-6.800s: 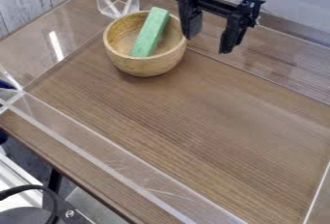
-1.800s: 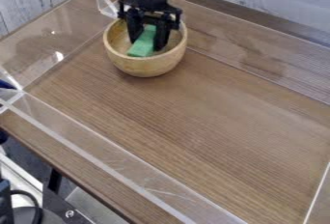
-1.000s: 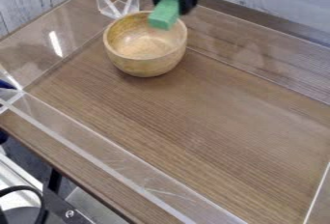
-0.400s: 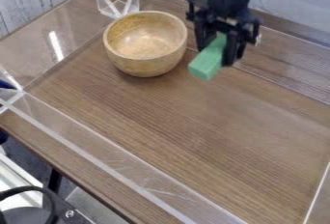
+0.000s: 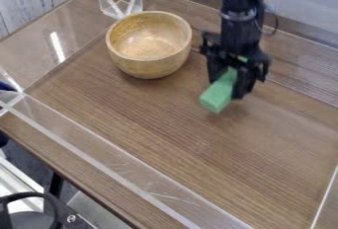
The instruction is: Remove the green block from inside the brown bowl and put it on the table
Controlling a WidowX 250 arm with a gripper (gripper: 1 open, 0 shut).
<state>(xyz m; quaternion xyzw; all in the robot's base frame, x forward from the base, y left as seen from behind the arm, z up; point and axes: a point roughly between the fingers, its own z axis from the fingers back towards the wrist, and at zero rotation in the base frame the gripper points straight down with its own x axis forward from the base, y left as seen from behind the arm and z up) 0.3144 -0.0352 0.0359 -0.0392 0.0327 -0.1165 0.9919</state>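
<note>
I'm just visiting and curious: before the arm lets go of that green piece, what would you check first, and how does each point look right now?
1. Small light green rectangular block is out of the round tan wooden bowl: ok.
2. Black gripper is shut on the block: ok.
3. Block's lower end rests on the brown wood-grain table: cannot tell, it looks very close.
4. Bare tabletop under the block, nothing in the way: ok.
5. Block is apart from the bowl, to its right in the picture: ok.
</note>
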